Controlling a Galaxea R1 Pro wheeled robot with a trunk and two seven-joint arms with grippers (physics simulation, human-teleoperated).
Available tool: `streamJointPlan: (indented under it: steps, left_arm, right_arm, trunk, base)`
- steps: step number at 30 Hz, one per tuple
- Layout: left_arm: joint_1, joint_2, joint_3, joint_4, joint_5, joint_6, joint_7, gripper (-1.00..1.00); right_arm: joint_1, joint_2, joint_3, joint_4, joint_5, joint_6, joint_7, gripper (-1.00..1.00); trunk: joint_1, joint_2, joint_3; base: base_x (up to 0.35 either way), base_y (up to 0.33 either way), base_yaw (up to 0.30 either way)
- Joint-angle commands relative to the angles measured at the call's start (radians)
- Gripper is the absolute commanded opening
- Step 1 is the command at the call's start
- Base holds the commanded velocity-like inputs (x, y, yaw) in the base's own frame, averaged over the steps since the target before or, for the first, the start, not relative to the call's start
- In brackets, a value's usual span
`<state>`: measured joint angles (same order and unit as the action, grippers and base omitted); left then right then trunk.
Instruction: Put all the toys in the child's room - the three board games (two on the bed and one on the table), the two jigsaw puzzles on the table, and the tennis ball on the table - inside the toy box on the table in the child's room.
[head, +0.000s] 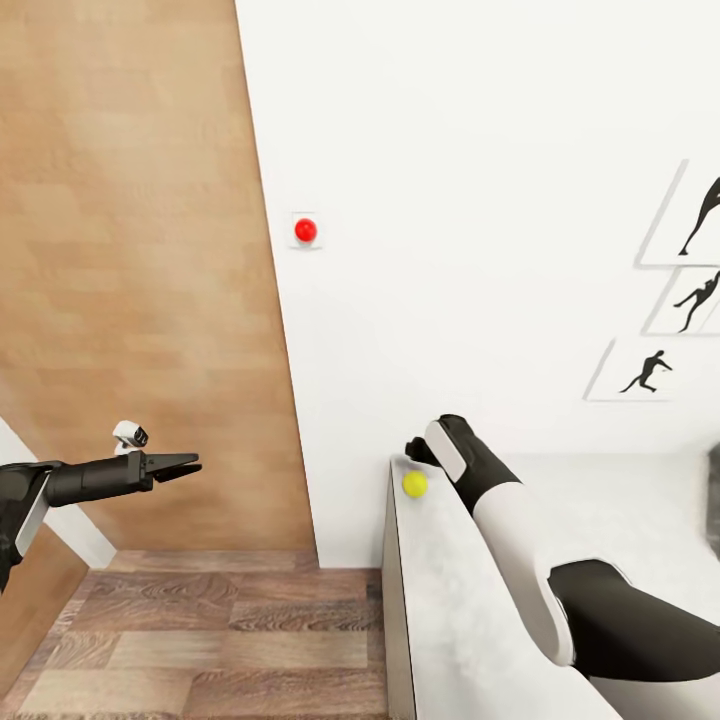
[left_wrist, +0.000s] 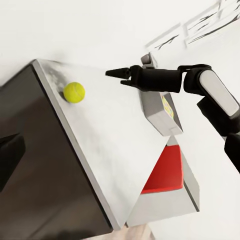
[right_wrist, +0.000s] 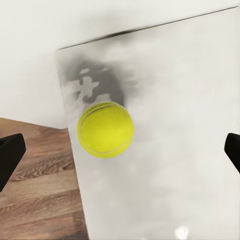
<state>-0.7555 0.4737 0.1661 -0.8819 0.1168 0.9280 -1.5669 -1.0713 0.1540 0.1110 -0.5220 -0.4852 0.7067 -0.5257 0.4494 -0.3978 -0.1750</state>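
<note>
The yellow tennis ball (head: 415, 484) (left_wrist: 74, 92) (right_wrist: 105, 129) lies near the far left corner of the pale speckled table (head: 450, 600) (left_wrist: 100, 135) (right_wrist: 190, 125). My right gripper (head: 418, 455) (left_wrist: 116, 77) hovers just beyond and above the ball. It is open, its fingertips (right_wrist: 10, 155) wide apart, with the ball ahead between them and untouched. My left gripper (head: 188, 466) hangs open and empty over the floor, left of the table. Past the table's edge stands a light-grey piece with a red top. A grey box with something colourful in it sits on the table.
A white wall with a red round button (head: 305, 231) and black silhouette pictures (head: 645, 372) stands behind the table. A wood-panelled surface (head: 130, 250) fills the left. Wood-plank floor (head: 230, 640) lies below the table's left end, where the dark cabinet side (left_wrist: 45, 175) drops.
</note>
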Motion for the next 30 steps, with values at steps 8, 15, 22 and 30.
streamJointPlan:
  steps: [8, 15, 22, 30]
  left_arm:
    - [-0.001, 0.000, 0.000, 0.000, 0.000, 0.008, -0.004, 1.00]
    - [-0.001, 0.000, 0.000, 0.000, 0.000, 0.006, -0.004, 1.00]
    - [-0.001, 0.000, 0.000, 0.000, 0.000, 0.006, -0.004, 1.00]
    - [-0.001, 0.000, 0.000, 0.000, 0.000, 0.006, -0.004, 1.00]
  right_arm:
    - [-0.001, -0.001, 0.031, -0.002, -0.010, 0.002, -0.010, 1.00]
    - [-0.001, -0.001, 0.033, -0.003, -0.010, 0.002, -0.010, 1.00]
    - [-0.001, -0.001, 0.035, -0.003, -0.012, 0.001, -0.010, 1.00]
    - [-0.001, 0.000, 0.035, -0.007, -0.012, -0.001, -0.010, 1.00]
  trunk:
    - [0.001, -0.002, -0.015]
    - [0.001, -0.002, -0.027]
    - [0.001, -0.002, -0.039]
    - [0.001, -0.002, -0.052]
  base:
    - [0.000, 0.000, 0.000]
    - [0.000, 0.000, 0.000]
    - [0.000, 0.000, 0.000]
    - [0.000, 0.000, 0.000]
